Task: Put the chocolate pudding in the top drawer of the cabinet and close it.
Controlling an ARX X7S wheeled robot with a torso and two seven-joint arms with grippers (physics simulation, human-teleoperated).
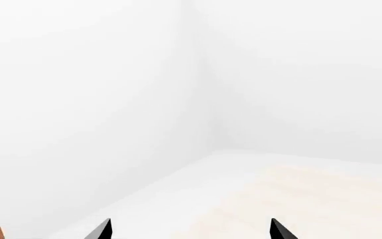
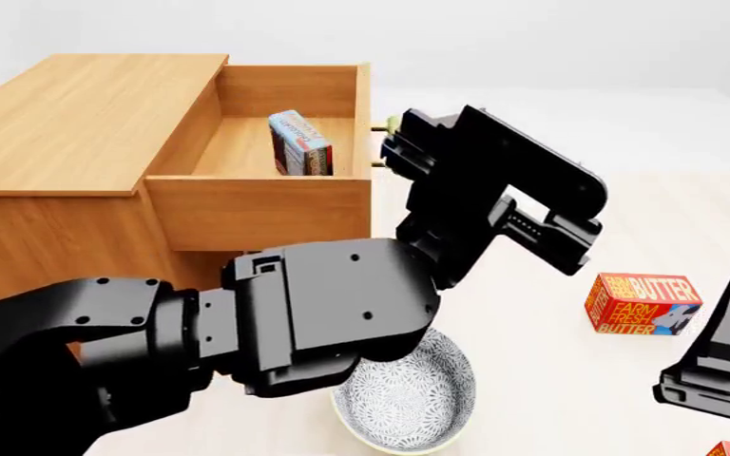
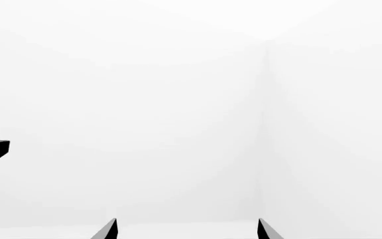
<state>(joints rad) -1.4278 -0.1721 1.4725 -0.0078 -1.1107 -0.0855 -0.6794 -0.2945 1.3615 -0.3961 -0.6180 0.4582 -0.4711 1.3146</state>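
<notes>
One pudding box standing on edge inside open top drawer of cabinet, so only closing left; left gripper spread and empty near brass handle, right gripper likewise spread, idle aside.

Both hands, left and right, spread empty.

left hand fingertips apart, white walls beyond
</notes>
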